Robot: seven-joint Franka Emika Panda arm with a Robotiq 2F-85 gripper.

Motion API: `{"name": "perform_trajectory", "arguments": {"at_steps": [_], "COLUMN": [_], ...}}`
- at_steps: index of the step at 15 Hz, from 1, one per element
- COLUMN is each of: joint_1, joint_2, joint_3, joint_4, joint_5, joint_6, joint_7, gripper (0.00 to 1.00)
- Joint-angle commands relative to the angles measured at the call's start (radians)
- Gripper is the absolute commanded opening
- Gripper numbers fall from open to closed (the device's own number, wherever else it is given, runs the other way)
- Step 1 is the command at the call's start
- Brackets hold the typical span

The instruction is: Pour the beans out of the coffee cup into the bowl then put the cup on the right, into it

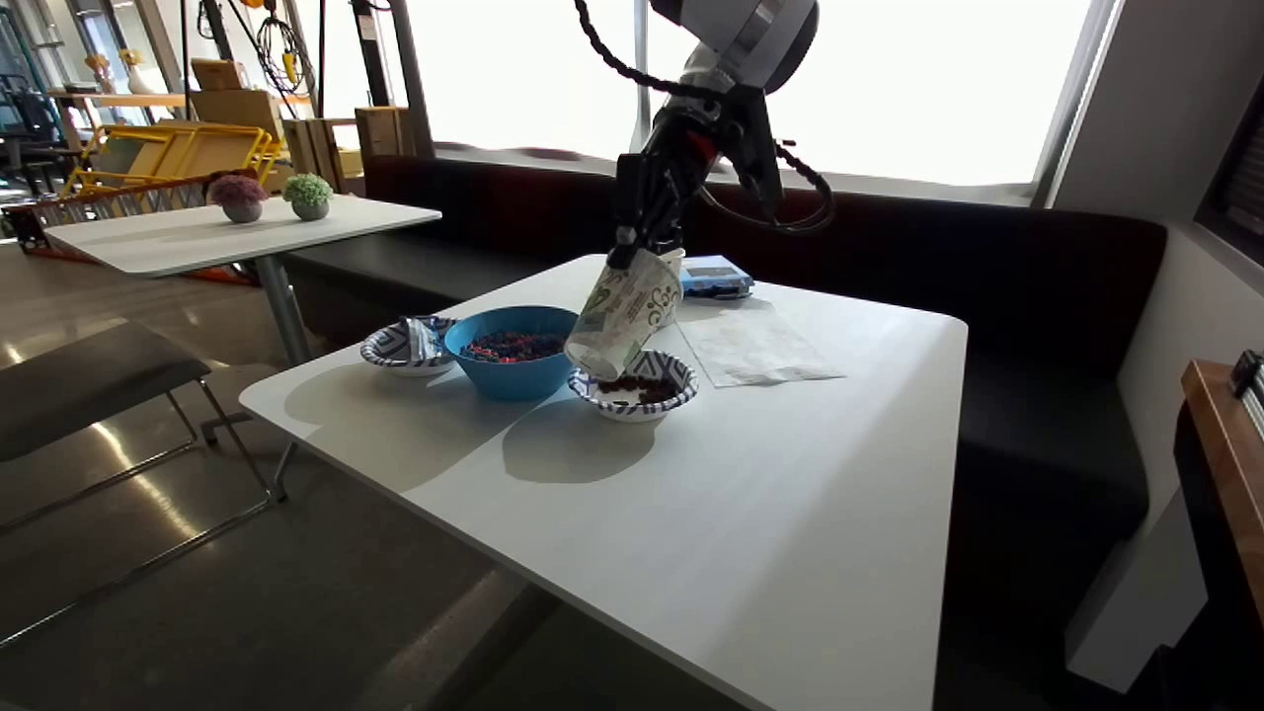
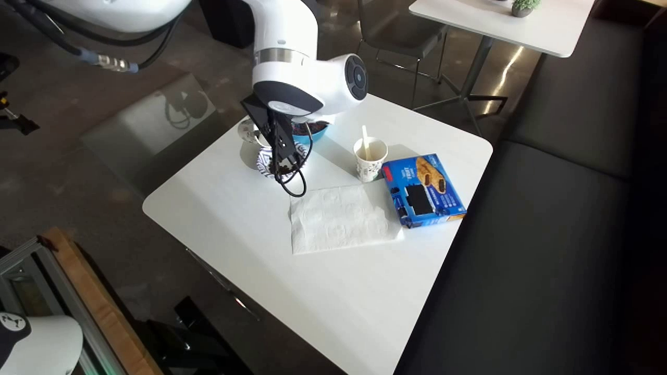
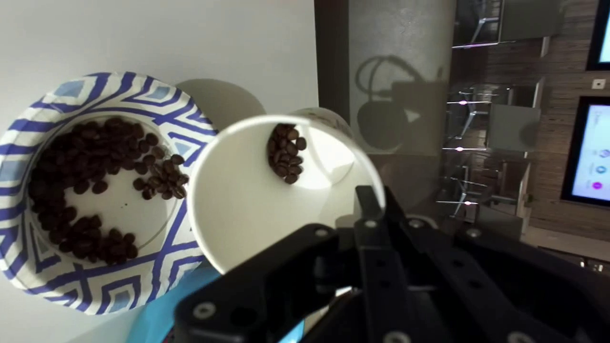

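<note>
Here we go: we have the hand (image 3: 380,202) pinched on the wall of the paper cup (image 1: 625,311), one finger inside and one outside, and the cup leans far over right by the rim of the patterned bowl (image 3: 131,205). Dark beans (image 3: 286,155) lie inside that cup, and we spot plenty more in the bowl! Now the crowding: the blue bowl (image 1: 509,381), dark and red bits in it, squeezes in just beside the patterned one, and on its other flank sits a second patterned bowl (image 1: 385,348) with a packet (image 1: 426,339) inside. In an exterior view the arm (image 2: 312,86) blocks our look at part of the blue bowl. Across the counter (image 2: 312,291), well apart from the hand, a standing cup (image 2: 370,169) carries a pale stick (image 2: 366,139), a blue box (image 2: 432,177) beside it with a dark rectangle (image 2: 419,199) on top, and a paper sheet (image 2: 338,221) lies flat, one edge meeting the box.
</note>
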Motion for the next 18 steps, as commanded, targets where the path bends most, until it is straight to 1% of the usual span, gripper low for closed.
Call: {"name": "perform_trajectory", "arguments": {"at_steps": [1, 4, 9, 13, 18], "joint_1": [-0.01, -0.007, -0.007, -0.015, -0.025], "joint_2": [0.09, 0.16, 0.272, 0.327, 0.38], "joint_3": [-0.033, -0.059, -0.078, -0.086, -0.089], "joint_4": [0.077, 0.137, 0.252, 0.31, 0.366], "joint_5": [0.082, 0.115, 0.16, 0.198, 0.253], "joint_6": [-0.117, -0.198, -0.325, -0.376, -0.41], "joint_7": [-0.079, -0.101, -0.11, -0.107, -0.116], "gripper": [0.01, 0.01, 0.01, 0.01, 0.01]}}
